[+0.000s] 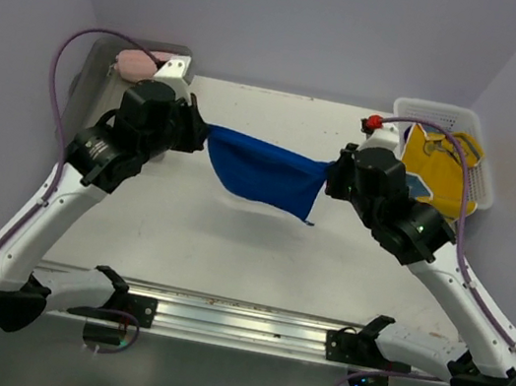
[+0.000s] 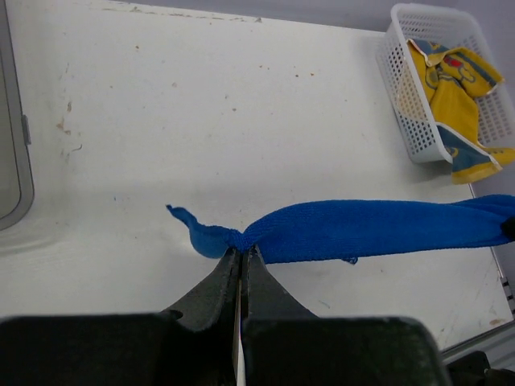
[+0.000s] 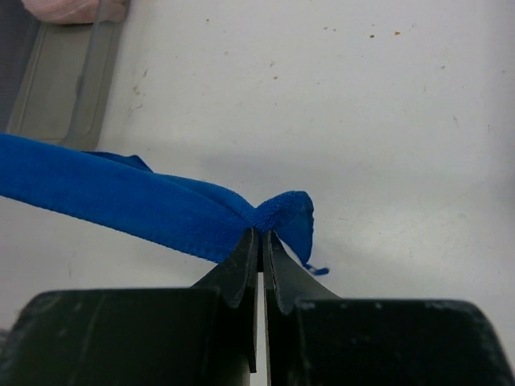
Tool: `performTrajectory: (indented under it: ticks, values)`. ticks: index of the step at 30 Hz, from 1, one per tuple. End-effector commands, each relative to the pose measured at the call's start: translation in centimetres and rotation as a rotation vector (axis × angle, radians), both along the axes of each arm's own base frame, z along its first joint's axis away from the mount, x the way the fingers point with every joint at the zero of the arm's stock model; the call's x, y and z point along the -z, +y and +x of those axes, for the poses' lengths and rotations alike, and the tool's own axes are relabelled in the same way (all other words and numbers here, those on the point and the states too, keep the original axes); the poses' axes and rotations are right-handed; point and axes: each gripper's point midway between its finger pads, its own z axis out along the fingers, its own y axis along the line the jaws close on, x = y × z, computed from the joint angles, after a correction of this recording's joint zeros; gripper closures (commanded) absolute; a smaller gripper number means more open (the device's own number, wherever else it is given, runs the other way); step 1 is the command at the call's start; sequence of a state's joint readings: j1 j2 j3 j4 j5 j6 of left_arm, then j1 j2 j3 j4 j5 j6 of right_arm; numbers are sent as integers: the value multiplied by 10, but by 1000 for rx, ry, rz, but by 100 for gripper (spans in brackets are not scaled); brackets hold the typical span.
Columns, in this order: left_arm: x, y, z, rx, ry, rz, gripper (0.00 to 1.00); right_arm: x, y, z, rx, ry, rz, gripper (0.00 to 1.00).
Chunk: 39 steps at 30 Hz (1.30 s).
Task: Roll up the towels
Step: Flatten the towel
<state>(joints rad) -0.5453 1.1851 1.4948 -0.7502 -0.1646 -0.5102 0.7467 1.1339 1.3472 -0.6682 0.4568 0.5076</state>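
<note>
I had the royal blue terry towel (image 1: 263, 174) strung up in the air between the two arms, over the middle of the white counter (image 1: 228, 248). It was pulled sideways into a long band, bunched tight at both ends. Its lower edge sagged in a slack belly, and one corner hung down near the right end. Its shadow lay on the counter below, so from above it looked clear of the surface.

My left gripper (image 2: 241, 251) had its black fingers pressed together on the towel's left end. They pinched a knot of cloth, with a small pointed tail sticking out past them. My right gripper (image 3: 261, 235) was clamped the same way on the other end, fingers nearly touching, with a folded nub of blue and a loose thread hanging just beyond the tips.

The yellow towel with red marks (image 1: 442, 171) sat crumpled in the white plastic mesh basket (image 2: 400, 80) at the far right corner, part of it spilling over the rim. The salmon pink towel (image 1: 139, 62) lay as a soft lump at the far end of the grey translucent plastic tray (image 3: 60, 96) on the far left, and I couldn't tell whether it was rolled.
</note>
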Motion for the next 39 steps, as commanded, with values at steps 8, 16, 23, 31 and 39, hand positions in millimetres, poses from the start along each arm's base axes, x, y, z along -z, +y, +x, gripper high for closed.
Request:
performTrajectory:
  ticks: [8,16,23,31,39]
  values:
    - [-37,24,-59,59,-130,-97,100,-44,-9,-62,-184,-20,108,100]
    - [-33,29,-91,88,-82,-157,100,-43,-22,-84,-144,56,193,100]
    - [20,22,-81,56,52,-145,100,33,-18,-71,-45,191,128,100]
    - [150,-1,23,6,337,50,100,105,-26,42,48,281,-129,100]
    - [230,26,131,-125,457,99,100,164,-13,158,61,355,-244,100]
